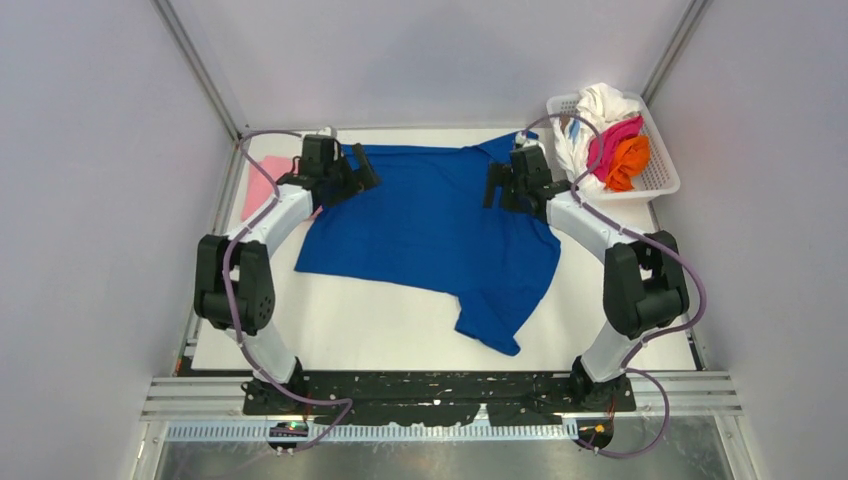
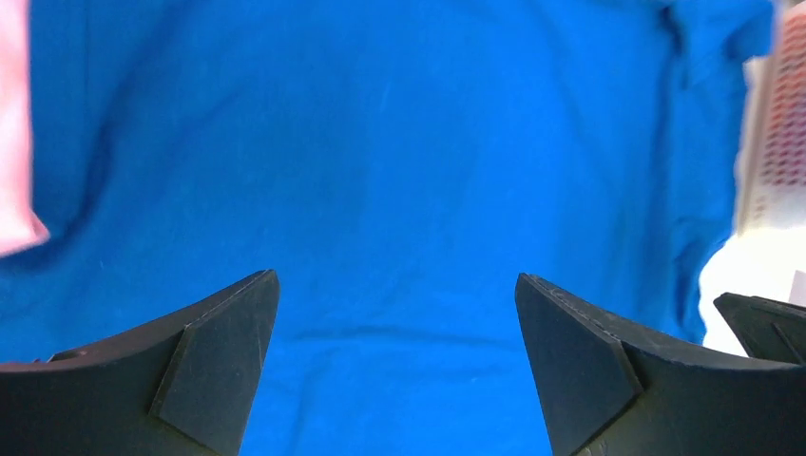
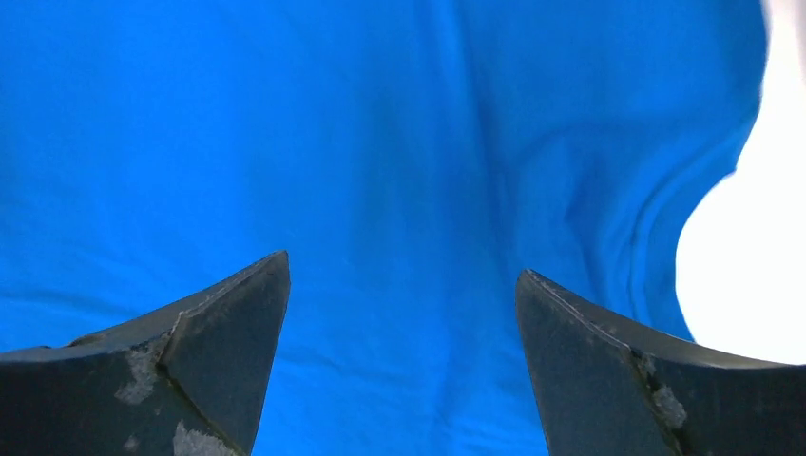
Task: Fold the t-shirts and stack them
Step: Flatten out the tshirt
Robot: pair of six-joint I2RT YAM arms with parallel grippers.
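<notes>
A royal blue t-shirt (image 1: 430, 230) lies spread on the white table, plain side up, with one sleeve trailing toward the near right. My left gripper (image 1: 362, 170) is open and empty above its far left edge. My right gripper (image 1: 493, 187) is open and empty above its far right edge. The blue cloth fills the left wrist view (image 2: 399, 190) between the open fingers, and the right wrist view (image 3: 380, 171) too. A light pink t-shirt (image 1: 262, 183) lies at the far left, partly under my left arm, and shows in the left wrist view (image 2: 14, 142).
A white mesh basket (image 1: 661, 176) stands at the far right and holds white (image 1: 603, 103), magenta (image 1: 615, 140) and orange (image 1: 629, 161) tees. Its wall shows in the left wrist view (image 2: 765, 171). Grey walls close in on both sides.
</notes>
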